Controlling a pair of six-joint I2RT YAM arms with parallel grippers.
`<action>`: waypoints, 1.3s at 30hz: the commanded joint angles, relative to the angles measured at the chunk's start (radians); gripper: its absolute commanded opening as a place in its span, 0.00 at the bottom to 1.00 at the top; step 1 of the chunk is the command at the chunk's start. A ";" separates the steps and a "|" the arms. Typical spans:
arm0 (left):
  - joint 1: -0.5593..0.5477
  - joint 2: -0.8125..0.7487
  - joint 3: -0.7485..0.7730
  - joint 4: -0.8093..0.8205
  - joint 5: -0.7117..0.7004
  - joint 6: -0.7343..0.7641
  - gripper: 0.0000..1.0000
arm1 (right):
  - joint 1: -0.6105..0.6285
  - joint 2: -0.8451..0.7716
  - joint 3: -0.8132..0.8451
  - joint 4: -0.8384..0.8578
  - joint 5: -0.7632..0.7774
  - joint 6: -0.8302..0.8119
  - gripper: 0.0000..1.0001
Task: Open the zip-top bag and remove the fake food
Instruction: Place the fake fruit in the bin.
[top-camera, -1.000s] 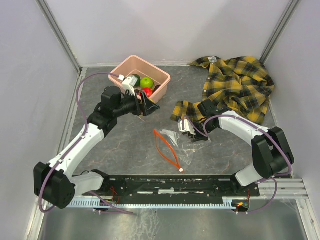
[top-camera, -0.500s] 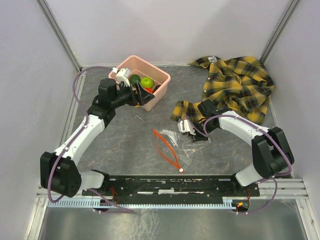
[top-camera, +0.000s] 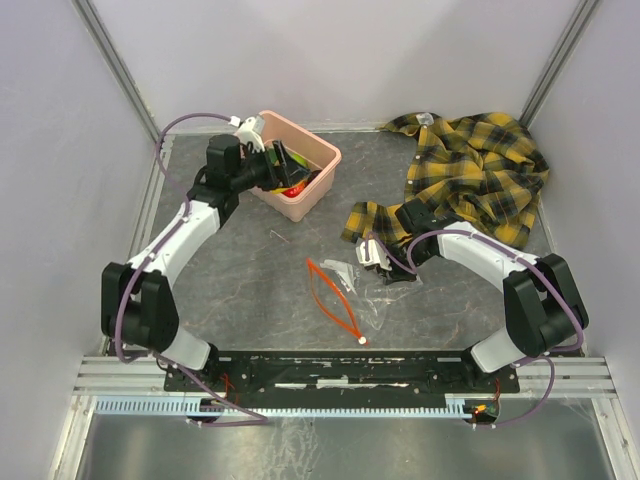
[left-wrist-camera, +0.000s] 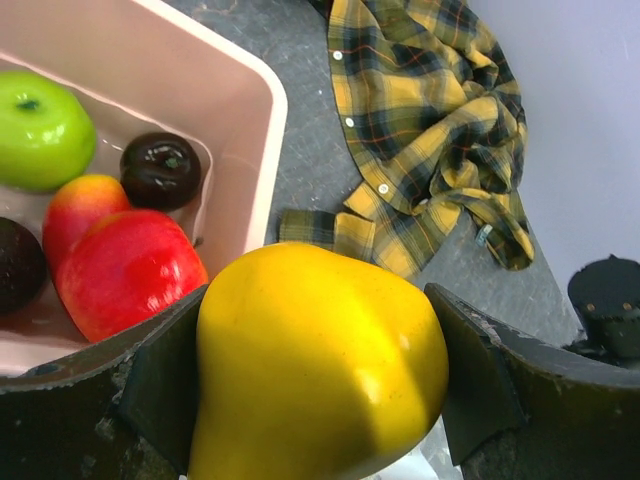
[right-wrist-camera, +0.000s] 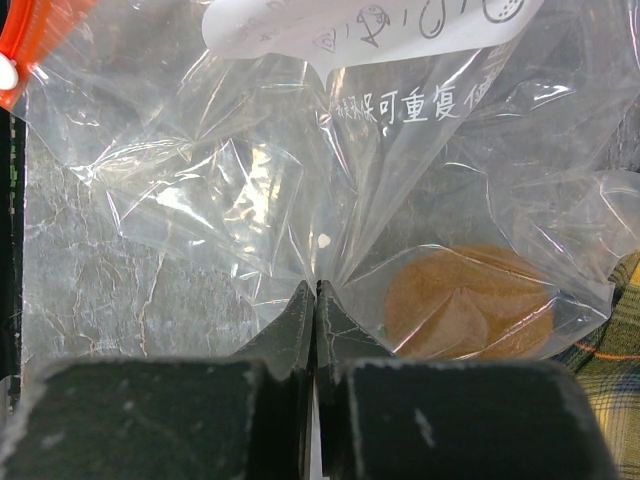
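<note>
My left gripper (left-wrist-camera: 315, 300) is shut on a glossy yellow pear-shaped piece of fake food (left-wrist-camera: 320, 360), held between both fingers just over the near rim of the pink tub (left-wrist-camera: 265, 130). From above, that gripper (top-camera: 275, 165) hangs over the tub (top-camera: 318, 185). Inside lie a green apple (left-wrist-camera: 40, 130), a red fruit (left-wrist-camera: 125, 275), an orange-red one (left-wrist-camera: 80, 205) and a dark one (left-wrist-camera: 160, 170). The clear zip-top bag (top-camera: 360, 285) lies mid-table, its orange zip strip (top-camera: 330, 295) spread open. My right gripper (right-wrist-camera: 316, 290) is shut on a fold of bag film (right-wrist-camera: 250, 190); a brown piece (right-wrist-camera: 465, 305) sits inside.
A yellow-and-black plaid shirt (top-camera: 470, 175) is bunched at the back right, one sleeve reaching toward the right gripper (top-camera: 385, 262). Grey walls close in the table on three sides. The arm bases and a black rail (top-camera: 340, 370) run along the near edge.
The left arm has swung back and to the left, carrying the yellow fruit from in front of the tub to over it. The right arm and bag have not moved.
</note>
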 joint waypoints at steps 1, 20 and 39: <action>0.009 0.061 0.103 0.022 -0.004 0.028 0.38 | -0.003 -0.017 -0.002 -0.005 -0.021 -0.013 0.04; 0.015 0.307 0.299 -0.121 -0.123 0.113 0.50 | -0.004 -0.016 0.000 -0.008 -0.023 -0.016 0.04; 0.023 0.169 0.318 0.008 -0.379 0.203 0.99 | -0.004 -0.013 0.001 -0.010 -0.023 -0.016 0.04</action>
